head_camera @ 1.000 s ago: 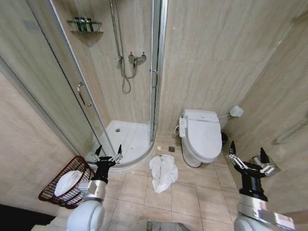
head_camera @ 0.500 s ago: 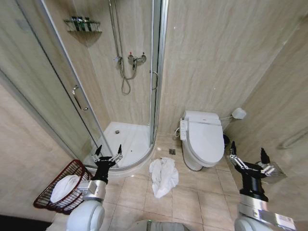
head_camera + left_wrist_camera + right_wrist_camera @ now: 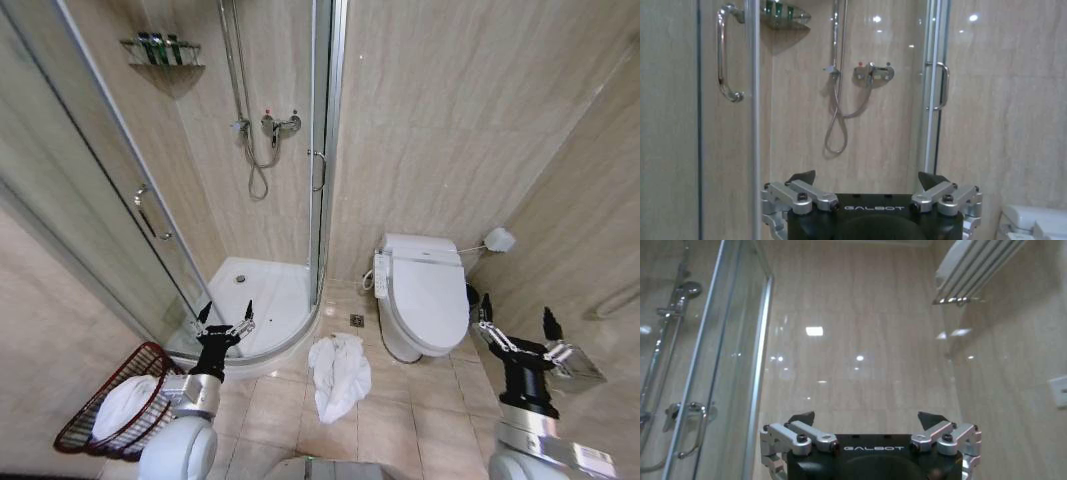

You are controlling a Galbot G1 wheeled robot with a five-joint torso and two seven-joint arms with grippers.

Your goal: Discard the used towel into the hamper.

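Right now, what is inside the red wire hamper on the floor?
Inside the hamper lies a white towel, bunched against its wall. What is under that towel is covered. Another white towel lies outside, on the floor tiles before the toilet.

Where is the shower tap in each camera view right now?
Head view: the shower tap is on the stall's back wall, upper middle, just left of the shower door frame.
Left wrist view: the tap is straight ahead on the wall, beside the hose, near the frame.
Right wrist view: the tap is seen through the glass, beyond the frame.
Shared landmark: the shower door frame.
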